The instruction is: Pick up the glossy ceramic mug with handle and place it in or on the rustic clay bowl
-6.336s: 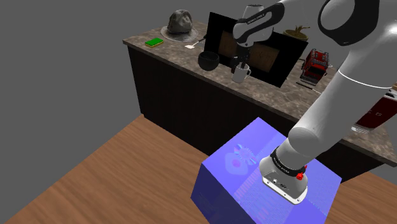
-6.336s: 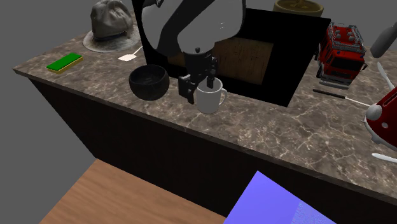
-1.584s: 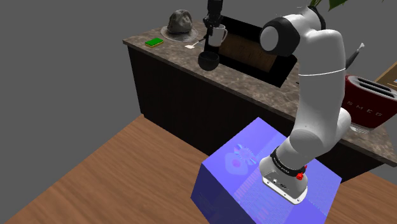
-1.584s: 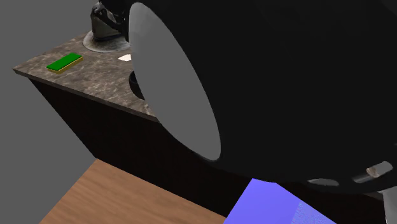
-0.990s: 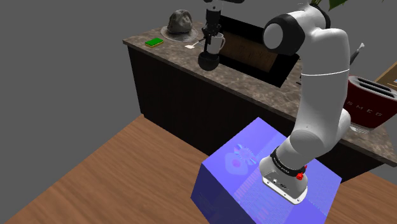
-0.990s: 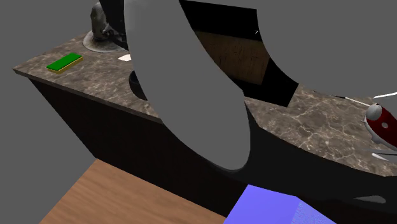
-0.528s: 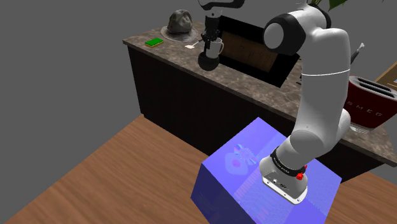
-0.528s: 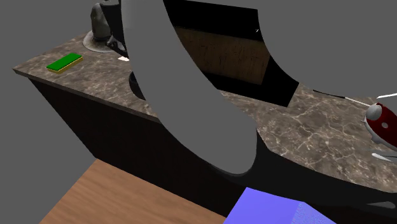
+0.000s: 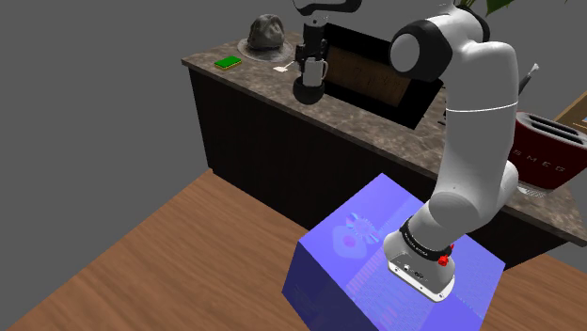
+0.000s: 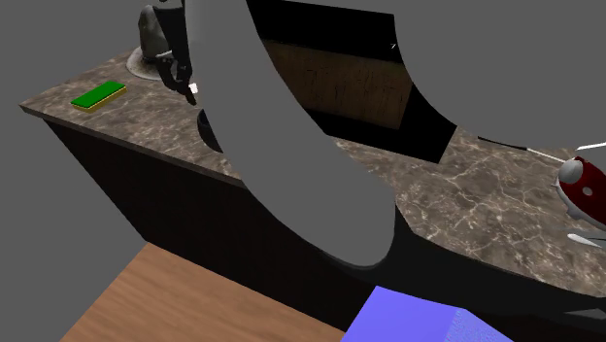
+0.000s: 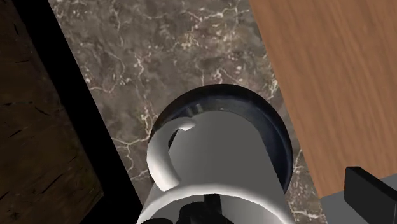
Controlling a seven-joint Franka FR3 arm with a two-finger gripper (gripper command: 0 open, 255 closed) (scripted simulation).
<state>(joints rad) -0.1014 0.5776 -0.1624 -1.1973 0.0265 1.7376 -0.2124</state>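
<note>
A white mug [image 11: 216, 165] with a curved handle [image 11: 167, 149] stands upright inside a dark round bowl [image 11: 280, 137] on the marble counter [image 11: 159, 51]. My gripper [image 11: 286, 203] is straight above it and open. One finger [image 11: 369, 191] stands well clear of the mug's outer wall, and the other dips inside the rim. In the shoulder view the gripper [image 9: 311, 53] hangs just over the mug [image 9: 314, 70], which sits in the bowl [image 9: 307, 91] near the counter's front edge. My own arm hides most of the second exterior view, where a sliver of the bowl [image 10: 205, 128] shows.
A green flat item [image 9: 228, 62], a grey hat [image 9: 266, 34] and a small white utensil [image 9: 283, 68] lie left of the bowl. A black upright panel with a wooden middle stands to its right, a red toaster [image 9: 541, 150] further right. Wooden floor lies below the counter edge.
The mug has come down the last bit into the bowl. The fingers, which clasped its rim before, have now parted from it.
</note>
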